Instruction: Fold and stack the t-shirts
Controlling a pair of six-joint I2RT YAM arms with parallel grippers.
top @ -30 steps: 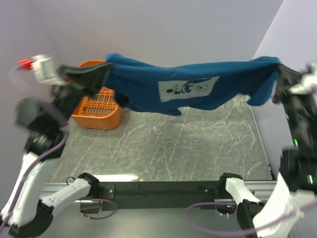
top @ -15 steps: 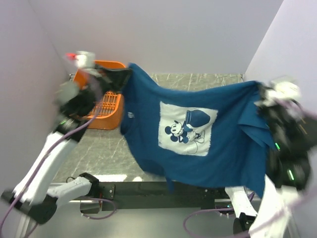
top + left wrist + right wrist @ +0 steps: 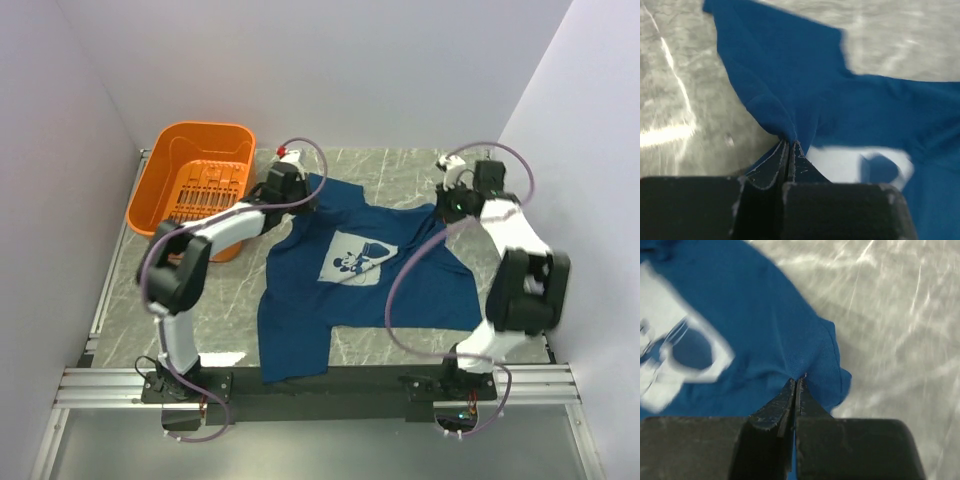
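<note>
A dark navy-blue t-shirt (image 3: pixel 300 300) lies spread on the marble table, its pale cartoon-mouse print (image 3: pixel 357 258) facing up. My left gripper (image 3: pixel 308 196) is low at the shirt's far left corner and is shut on a pinch of the fabric (image 3: pixel 785 120). In the left wrist view the left gripper (image 3: pixel 790 143) has blue cloth bunched at its tips. My right gripper (image 3: pixel 444 212) is shut on the shirt's far right edge. In the right wrist view the right gripper (image 3: pixel 797 380) pinches a fold of cloth (image 3: pixel 810 355) beside the print (image 3: pixel 675 350).
An orange plastic basket (image 3: pixel 170 165) stands at the far left of the table (image 3: pixel 400 170), just left of my left arm. White walls close in on the left, back and right. The shirt's near hem reaches the black rail (image 3: pixel 330 382) at the arms' bases.
The shirt was held stretched in the air between both grippers. Both arms have swung it down and away, and it now lies flat on the table.
</note>
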